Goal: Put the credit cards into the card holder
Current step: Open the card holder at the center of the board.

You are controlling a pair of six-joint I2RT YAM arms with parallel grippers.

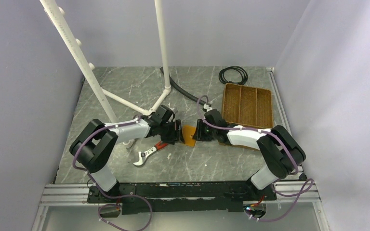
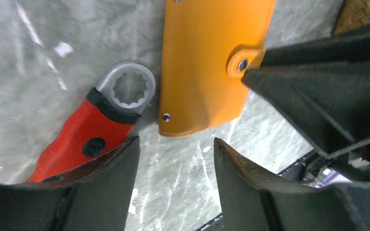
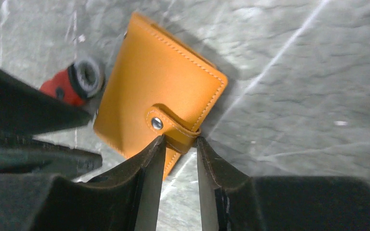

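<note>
Grey marble-veined tabletop (image 1: 125, 86). Pale lavender walls (image 1: 19, 96) at 9, 12 and 3 o'clock. White pipe frame (image 1: 162, 48) at 11 o'clock. Aluminium rail (image 1: 62, 193) at 6 o'clock. Even, diffuse light.

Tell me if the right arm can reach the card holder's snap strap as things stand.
Probably yes: the right gripper is at the snap strap of the card holder, jaws closed on its edge, likely holding it. The left gripper hovers at another edge.

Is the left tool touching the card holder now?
Apart. In the left wrist view, bare table shows between the near edge of the holder and the open left tool.
</note>
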